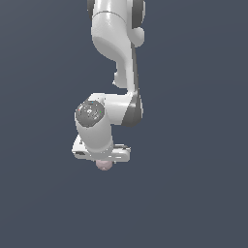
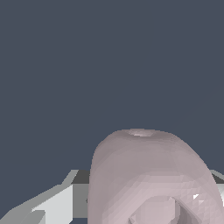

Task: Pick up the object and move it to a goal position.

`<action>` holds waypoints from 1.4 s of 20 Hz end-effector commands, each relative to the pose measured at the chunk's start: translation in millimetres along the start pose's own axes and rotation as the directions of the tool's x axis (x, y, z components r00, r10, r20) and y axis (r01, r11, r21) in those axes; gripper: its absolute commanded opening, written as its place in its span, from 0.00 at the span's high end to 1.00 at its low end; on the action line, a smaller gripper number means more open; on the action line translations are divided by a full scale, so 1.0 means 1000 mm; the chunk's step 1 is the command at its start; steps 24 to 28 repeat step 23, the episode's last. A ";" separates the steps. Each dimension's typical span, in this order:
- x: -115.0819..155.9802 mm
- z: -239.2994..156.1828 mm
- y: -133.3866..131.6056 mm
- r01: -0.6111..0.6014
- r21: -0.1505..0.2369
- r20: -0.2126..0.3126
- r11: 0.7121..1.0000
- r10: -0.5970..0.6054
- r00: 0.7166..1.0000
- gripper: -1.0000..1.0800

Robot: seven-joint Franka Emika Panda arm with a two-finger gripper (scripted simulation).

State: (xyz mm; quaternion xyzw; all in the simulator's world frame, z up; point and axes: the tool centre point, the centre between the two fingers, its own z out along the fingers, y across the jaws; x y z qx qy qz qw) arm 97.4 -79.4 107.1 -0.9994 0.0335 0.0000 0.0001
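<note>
Pale pink object (image 1: pixel 103 164) sits directly under the gripper (image 1: pixel 102 161), at 6 o'clock from the wrist joint in the exterior view; only its lower curve shows below the hand. Wrist view: object (image 2: pixel 148 175) fills the near field, a grey finger (image 2: pixel 52 205) beside it. Contact not visible, so whether the jaws pinch it or stand spread I cannot tell. Risk, as judged: the rounded sides could squirt out of an off-centre grip during transport. No goal marker seen.
</note>
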 end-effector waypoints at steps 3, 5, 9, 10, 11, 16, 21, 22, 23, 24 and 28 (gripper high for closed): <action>0.014 -0.021 0.043 0.001 0.000 0.000 1.000 -0.001 1.000 1.00; 0.020 -0.029 0.060 0.001 0.000 0.000 1.000 -0.001 1.000 1.00; 0.028 -0.040 0.084 0.001 0.000 0.000 1.000 -0.001 1.000 1.00; 0.030 -0.042 0.089 0.001 0.000 0.000 1.000 -0.001 1.000 1.00; 0.031 -0.044 0.093 0.001 0.000 0.000 1.000 -0.001 1.000 1.00; 0.037 -0.050 0.106 0.001 0.000 0.000 1.000 -0.001 1.000 1.00; 0.039 -0.053 0.112 0.001 0.000 0.000 1.000 -0.001 1.000 1.00; 0.039 -0.053 0.112 0.001 0.000 0.000 1.000 -0.001 1.000 1.00; 0.039 -0.053 0.112 0.001 0.000 0.000 1.000 -0.001 1.000 1.00; 0.039 -0.053 0.112 0.001 0.000 0.000 1.000 -0.001 1.000 1.00; 0.039 -0.053 0.112 0.001 0.000 0.000 1.000 -0.001 1.000 1.00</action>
